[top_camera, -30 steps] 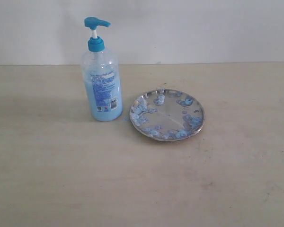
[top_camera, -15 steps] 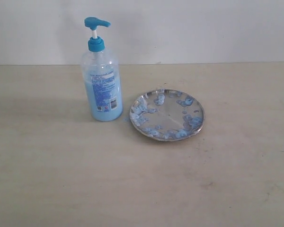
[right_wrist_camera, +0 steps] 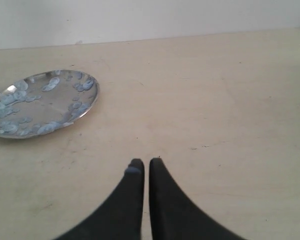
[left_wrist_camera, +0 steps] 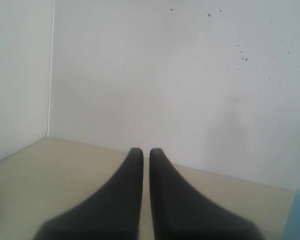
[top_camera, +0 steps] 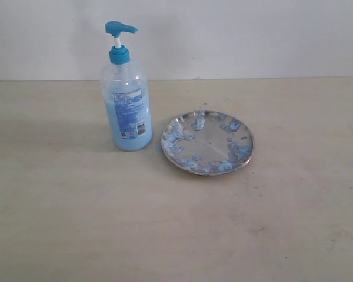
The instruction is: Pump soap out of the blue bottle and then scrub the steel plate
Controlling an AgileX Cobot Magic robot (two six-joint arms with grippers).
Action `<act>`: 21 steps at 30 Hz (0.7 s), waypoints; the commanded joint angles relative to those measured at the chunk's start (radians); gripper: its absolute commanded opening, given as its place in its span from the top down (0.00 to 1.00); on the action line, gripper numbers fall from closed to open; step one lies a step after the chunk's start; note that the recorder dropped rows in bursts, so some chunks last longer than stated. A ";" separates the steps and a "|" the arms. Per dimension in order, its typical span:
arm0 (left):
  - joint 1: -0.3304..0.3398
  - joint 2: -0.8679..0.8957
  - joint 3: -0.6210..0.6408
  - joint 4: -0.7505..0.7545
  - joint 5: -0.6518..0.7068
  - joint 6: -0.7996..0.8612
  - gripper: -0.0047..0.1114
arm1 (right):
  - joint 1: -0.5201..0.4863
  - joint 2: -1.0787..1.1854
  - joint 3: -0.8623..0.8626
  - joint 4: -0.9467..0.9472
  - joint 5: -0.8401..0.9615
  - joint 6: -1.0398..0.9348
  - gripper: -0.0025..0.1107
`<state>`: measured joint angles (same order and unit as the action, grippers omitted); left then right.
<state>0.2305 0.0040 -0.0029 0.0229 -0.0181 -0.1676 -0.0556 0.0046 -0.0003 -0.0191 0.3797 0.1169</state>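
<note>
Left end effector (left_wrist_camera: 145,152): fingers together, nothing held, facing a wall (left_wrist_camera: 165,75) and its corner; right end effector (right_wrist_camera: 146,162): fingers together, empty, low over the bare tabletop (right_wrist_camera: 215,125), well apart from the steel plate (right_wrist_camera: 42,102). In the exterior view neither arm appears; the blue bottle (top_camera: 128,111) stands upright just beside the steel plate (top_camera: 207,143), which bears soap (top_camera: 234,125) blobs. Step judged: arms drawn back from the bottle and plate, soap already pumped onto the plate. Room: open tabletop in front and at both sides; wall behind limits reach.
</note>
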 commanded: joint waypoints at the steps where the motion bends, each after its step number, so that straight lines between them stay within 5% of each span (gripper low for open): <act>1: -0.007 -0.004 0.003 -0.005 -0.010 -0.005 0.92 | -0.005 -0.005 0.000 -0.011 -0.003 -0.003 0.98; 21: -0.007 -0.004 0.003 -0.005 -0.001 -0.005 0.92 | -0.005 -0.005 0.000 -0.011 -0.003 -0.001 0.98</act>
<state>0.2305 0.0040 -0.0029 0.0229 -0.0181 -0.1676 -0.0571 0.0046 -0.0003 -0.0191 0.3801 0.1169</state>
